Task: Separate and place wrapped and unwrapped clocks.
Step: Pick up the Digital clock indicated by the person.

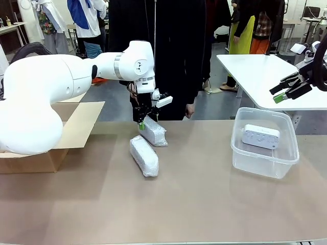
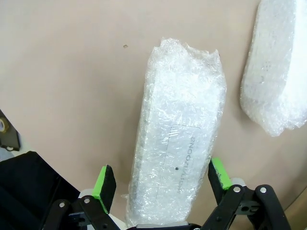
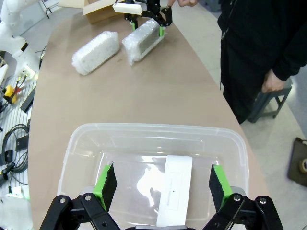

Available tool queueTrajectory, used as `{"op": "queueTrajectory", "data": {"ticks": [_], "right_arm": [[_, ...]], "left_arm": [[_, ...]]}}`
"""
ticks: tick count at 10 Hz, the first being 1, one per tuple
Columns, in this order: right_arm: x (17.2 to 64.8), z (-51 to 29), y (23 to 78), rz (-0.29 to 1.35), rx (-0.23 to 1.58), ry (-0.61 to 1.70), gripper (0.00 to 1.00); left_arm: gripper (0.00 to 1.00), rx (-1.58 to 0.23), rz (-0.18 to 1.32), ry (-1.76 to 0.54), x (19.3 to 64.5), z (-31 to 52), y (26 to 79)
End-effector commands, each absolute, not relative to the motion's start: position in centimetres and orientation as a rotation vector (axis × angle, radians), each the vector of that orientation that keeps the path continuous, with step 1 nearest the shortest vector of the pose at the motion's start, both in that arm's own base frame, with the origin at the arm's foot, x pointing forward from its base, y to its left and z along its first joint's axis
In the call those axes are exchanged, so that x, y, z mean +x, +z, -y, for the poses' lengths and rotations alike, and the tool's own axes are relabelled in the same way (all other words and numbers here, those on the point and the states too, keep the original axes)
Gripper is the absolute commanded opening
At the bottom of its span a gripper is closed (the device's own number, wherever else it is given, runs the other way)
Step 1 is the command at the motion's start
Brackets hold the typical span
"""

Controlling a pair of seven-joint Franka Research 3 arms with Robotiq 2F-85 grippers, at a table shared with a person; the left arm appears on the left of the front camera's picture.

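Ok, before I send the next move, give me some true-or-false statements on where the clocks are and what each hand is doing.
1. The left hand straddles the far wrapped clock, fingers open. True.
2. The near wrapped clock lies on the table, with neither hand on it. True.
3. The unwrapped clock lies on the bare table. False: it lies in the clear tub.
4. The right hand holds a wrapped clock. False: it is open and empty, above the tub.
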State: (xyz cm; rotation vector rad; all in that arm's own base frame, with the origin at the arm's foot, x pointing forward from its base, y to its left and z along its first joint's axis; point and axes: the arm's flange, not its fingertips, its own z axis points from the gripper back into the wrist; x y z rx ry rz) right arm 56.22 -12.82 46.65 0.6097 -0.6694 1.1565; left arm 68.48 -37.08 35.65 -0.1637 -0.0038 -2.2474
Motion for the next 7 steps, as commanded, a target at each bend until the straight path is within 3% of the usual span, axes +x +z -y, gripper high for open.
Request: {"op": "queueTrajectory", "data": {"ticks": [1,2,3,4,7], "right_arm": [[56.18,12.81,46.59,0.669,0.611,1.156,1.0],[56.18,12.81,46.59,0.669,0.611,1.156,1.0],[56.18,12.81,46.59,0.669,0.611,1.156,1.0],[56.18,12.81,46.59,0.669,0.611,1.156,1.0],[56.18,12.81,46.59,0.669,0.611,1.156,1.0]], "left_arm": [[0.86,-0.138,-0.012,-2.291,71.12,38.24,36.68],[0.81,-0.131,-0.022,-2.287,71.1,38.26,36.74],[0.68,-0.135,-0.025,-2.285,71.09,38.21,36.74],[0.63,-0.138,-0.03,-2.285,71.1,38.19,36.75],[0.31,-0.145,-0.041,-2.283,71.11,38.24,36.82]]}}
